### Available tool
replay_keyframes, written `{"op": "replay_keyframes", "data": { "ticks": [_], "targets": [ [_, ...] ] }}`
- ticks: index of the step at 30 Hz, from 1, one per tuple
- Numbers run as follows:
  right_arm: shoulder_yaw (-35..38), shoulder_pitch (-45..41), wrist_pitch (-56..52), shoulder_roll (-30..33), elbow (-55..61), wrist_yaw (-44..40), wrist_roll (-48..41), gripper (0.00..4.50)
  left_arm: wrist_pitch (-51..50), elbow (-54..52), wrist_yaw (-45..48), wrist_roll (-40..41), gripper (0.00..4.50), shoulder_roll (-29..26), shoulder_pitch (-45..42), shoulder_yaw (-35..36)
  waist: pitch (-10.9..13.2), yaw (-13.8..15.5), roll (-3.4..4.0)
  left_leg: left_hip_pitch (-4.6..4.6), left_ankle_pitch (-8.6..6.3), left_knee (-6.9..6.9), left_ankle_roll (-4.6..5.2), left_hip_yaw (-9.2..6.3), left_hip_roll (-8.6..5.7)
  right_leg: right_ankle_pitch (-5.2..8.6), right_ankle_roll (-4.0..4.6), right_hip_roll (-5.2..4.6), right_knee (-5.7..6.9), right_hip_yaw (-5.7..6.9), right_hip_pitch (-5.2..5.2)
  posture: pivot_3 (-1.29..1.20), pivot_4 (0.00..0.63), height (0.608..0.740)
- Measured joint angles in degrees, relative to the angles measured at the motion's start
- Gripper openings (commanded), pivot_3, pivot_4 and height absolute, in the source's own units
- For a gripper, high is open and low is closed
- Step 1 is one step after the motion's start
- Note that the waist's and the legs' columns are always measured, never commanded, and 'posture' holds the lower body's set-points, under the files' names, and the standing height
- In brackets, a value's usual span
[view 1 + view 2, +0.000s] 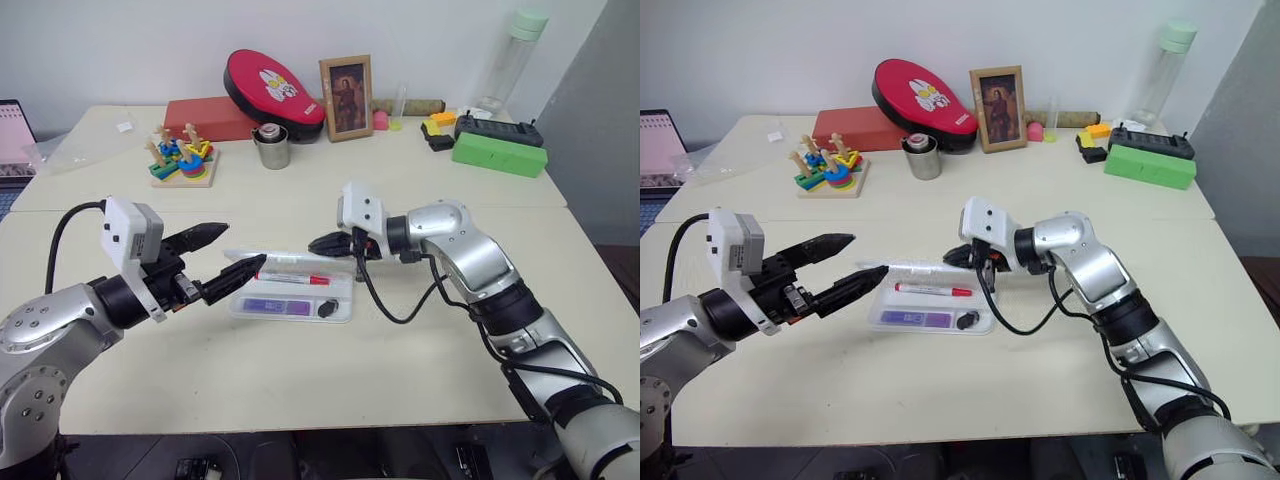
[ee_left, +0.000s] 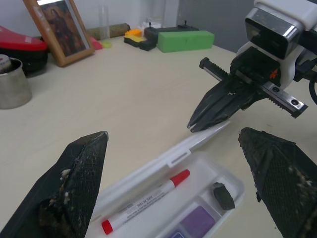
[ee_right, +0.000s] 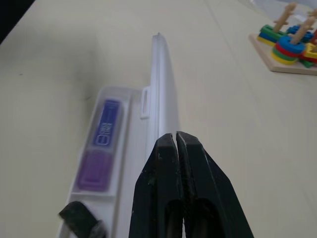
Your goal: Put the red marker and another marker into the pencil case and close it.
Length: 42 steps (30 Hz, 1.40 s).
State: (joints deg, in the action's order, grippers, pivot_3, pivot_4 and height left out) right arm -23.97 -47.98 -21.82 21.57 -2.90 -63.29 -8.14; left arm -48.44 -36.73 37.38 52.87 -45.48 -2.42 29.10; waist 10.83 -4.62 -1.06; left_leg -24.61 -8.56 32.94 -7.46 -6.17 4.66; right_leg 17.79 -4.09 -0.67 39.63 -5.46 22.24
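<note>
Nearest us, left gripper (image 1: 232,250): jaws spread wide, level, just beside the near-left end of the pencil case (image 1: 340,312). Pencil case: on the tabletop (image 1: 300,370), tray open, lid (image 1: 290,258) part raised along the far side. We note the red marker (image 1: 292,279) lying in the back compartment and the purple marker (image 1: 277,305) in the front one, beside a small dark item (image 1: 327,310). Right gripper (image 1: 328,244): jaws pressed together, tip at the lid's right end, holding the lid. Green box (image 1: 499,153) stands well apart at the far right.
</note>
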Motion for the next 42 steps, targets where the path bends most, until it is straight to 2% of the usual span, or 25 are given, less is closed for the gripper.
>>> {"op": "replay_keyframes", "data": {
  "ticks": [6,12,18,29,34,37,40,42],
  "targets": [
    [-9.38,6.42,0.37,2.49,3.88,-2.8,5.2,0.07,0.02,-0.63,3.5,1.27,4.5,-3.7,3.5,0.27,0.0,-0.02,-0.01,0.02,0.0,-0.02,0.0,0.02,0.0,0.13,-0.16,0.0,-0.02,-0.02,0.02,0.0,0.15,0.74],
    [-14.54,7.26,2.25,2.42,2.21,-2.45,11.24,0.07,0.21,-0.95,6.02,1.3,4.5,-6.02,4.77,0.34,-0.07,-0.01,-0.11,0.25,0.0,-0.02,-0.01,0.07,0.01,0.18,-0.19,0.0,-0.02,-0.07,-0.13,0.0,0.15,0.74],
    [-14.2,8.12,2.27,0.94,0.25,-1.52,12.25,0.07,0.49,-0.63,6.11,1.12,4.5,-6.24,4.21,0.32,-0.13,-0.08,-0.21,0.48,0.0,-0.02,-0.01,0.14,0.03,0.19,-0.22,0.0,0.0,-0.14,-0.27,0.0,0.15,0.74],
    [-7.0,10.47,-3.08,1.09,3.79,-3.88,4.83,0.07,2.47,1.4,7.19,-0.06,4.5,-6.24,3.81,-0.14,-0.09,-0.03,-0.19,0.4,-0.01,-0.11,-0.02,0.15,0.03,0.21,-0.2,0.01,-0.06,-0.15,-0.24,0.0,0.15,0.74],
    [2.08,10.55,-9.95,1.27,12.56,-7.47,-8.44,0.07,2.74,1.8,7.41,-0.11,4.5,-6.24,3.36,-0.15,-0.08,0.01,-0.19,0.29,-0.02,-0.12,-0.01,0.13,0.03,0.21,-0.21,0.01,-0.08,-0.13,-0.18,0.0,0.15,0.74],
    [7.74,7.93,-15.16,-1.99,13.56,-5.55,-15.86,0.07,2.83,1.96,7.91,-0.12,4.5,-6.23,3.13,-0.35,-0.05,-0.15,-0.15,0.29,-0.01,-0.11,-0.01,0.16,0.03,0.2,-0.22,0.01,-0.04,-0.15,-0.13,0.0,0.15,0.74],
    [9.42,2.93,-15.98,-2.61,11.34,-1.28,-15.02,0.07,2.9,2.04,8.27,-0.12,4.5,-6.23,2.78,-0.85,-0.06,-0.15,-0.17,0.29,-0.01,-0.11,-0.01,0.15,0.03,0.2,-0.22,0.01,-0.06,-0.13,-0.12,0.0,0.15,0.74],
    [7.9,2.09,-15.08,-2.37,8.61,0.91,-11.99,0.07,2.9,2.08,8.31,-0.11,4.5,-6.22,2.62,-0.98,-0.06,-0.13,-0.17,0.27,-0.02,-0.13,-0.01,0.16,0.03,0.21,-0.2,0.01,-0.13,-0.14,-0.11,0.0,0.15,0.74]
  ]
}}
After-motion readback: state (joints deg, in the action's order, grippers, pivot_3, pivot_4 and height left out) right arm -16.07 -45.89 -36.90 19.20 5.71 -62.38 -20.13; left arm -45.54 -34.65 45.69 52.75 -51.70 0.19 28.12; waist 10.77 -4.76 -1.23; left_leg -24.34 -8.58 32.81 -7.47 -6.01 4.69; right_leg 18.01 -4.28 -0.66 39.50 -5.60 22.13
